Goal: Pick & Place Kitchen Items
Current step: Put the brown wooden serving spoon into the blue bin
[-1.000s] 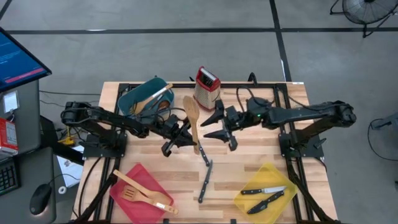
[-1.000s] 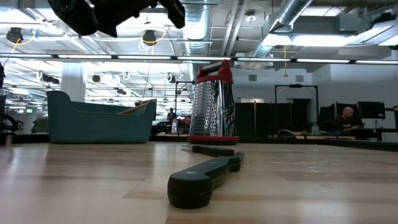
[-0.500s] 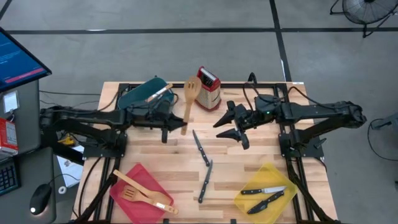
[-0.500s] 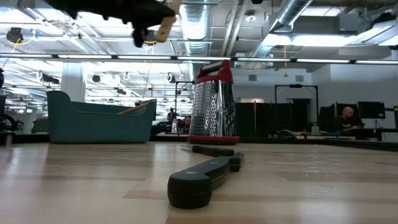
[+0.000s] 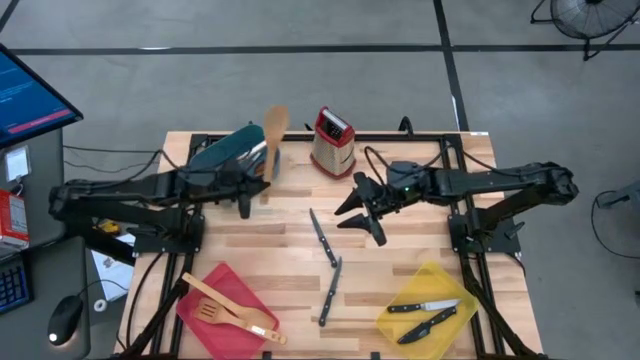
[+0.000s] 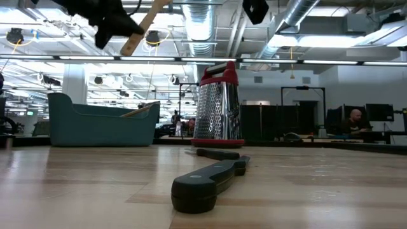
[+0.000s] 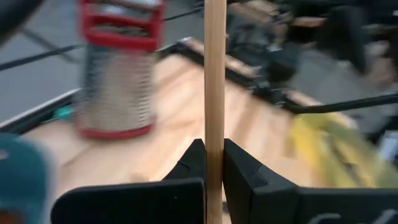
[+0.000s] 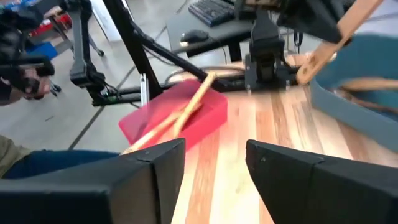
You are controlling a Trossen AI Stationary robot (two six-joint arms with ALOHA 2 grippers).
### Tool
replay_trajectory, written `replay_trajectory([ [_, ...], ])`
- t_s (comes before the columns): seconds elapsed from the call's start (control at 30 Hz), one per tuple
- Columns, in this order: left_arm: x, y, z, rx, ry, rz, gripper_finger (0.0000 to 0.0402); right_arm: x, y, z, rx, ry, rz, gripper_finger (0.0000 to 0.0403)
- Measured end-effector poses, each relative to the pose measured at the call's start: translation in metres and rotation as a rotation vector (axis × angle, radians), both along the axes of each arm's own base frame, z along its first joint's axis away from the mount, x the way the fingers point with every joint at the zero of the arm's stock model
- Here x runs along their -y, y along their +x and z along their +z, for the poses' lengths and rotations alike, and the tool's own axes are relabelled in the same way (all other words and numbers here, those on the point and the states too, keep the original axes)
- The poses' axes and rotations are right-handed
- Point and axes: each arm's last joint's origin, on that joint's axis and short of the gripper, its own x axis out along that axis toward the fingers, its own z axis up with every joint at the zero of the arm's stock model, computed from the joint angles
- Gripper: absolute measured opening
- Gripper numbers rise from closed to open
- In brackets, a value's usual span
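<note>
Step in hand, by the look of it: carrying a light wooden spoon to the teal bin.

Left pincer pressed together on the spoon's handle, spoon held upright in the air with its bowl topmost, just beside the teal bin's near corner and left of the box grater. In the left wrist view the handle stands straight between the two dark fingers, gripped low down.

To do well: keep the pinch firm, since a long handle held near one end may swing; bring the spoon over the bin's open middle, clear of the wooden utensils already lying there; tip it along the bin's length and lower before letting go, so it cannot bounce off the rim onto the desk.

Right pincer hovers with jaws spread, empty, above the desk near two black-handled knives. Best kept apart from the left arm.
</note>
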Motion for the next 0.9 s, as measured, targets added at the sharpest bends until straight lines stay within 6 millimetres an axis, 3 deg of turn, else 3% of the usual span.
replay_trajectory([
  [0.33, -0.011, -0.015, -0.022, -0.205, -0.129, 0.192, 0.0005, 0.0, -0.002, -0.001, -0.026, 0.017, -0.005, 0.0168],
  [0.5, -0.016, -0.02, -0.029, -0.263, -0.258, 0.184, 0.0006, 0.0, -0.002, -0.001, -0.027, 0.016, -0.005, 0.0166],
  [0.9, -0.033, -0.034, -0.017, -0.3, -0.433, 0.214, 0.0006, 0.0, -0.003, -0.004, -0.063, 0.015, -0.005, 0.0161],
])
